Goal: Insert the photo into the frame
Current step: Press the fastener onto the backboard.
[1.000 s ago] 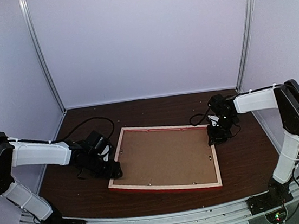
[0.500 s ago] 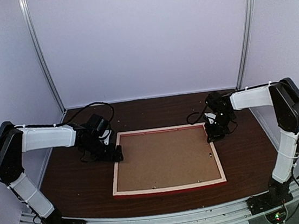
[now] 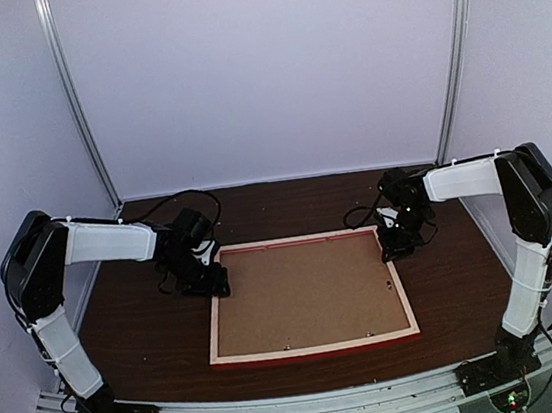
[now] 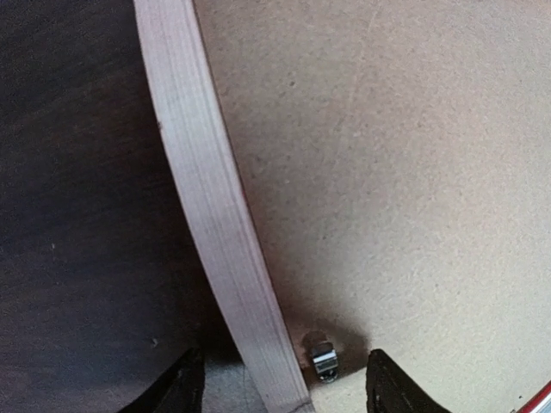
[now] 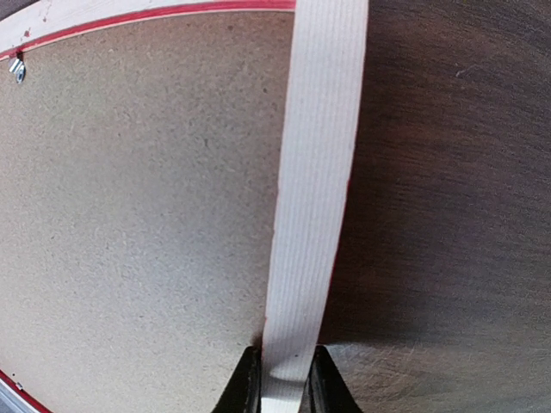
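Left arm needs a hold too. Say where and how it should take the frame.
I'd take the frame by its thin left rail near the far corner, from above, the left gripper astride it, since it lies flat, back up. Keep off the metal tab inside.

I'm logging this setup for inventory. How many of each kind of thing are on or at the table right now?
frame: 1
backing board: 1
arms: 2 (left arm, right arm)
total: 4
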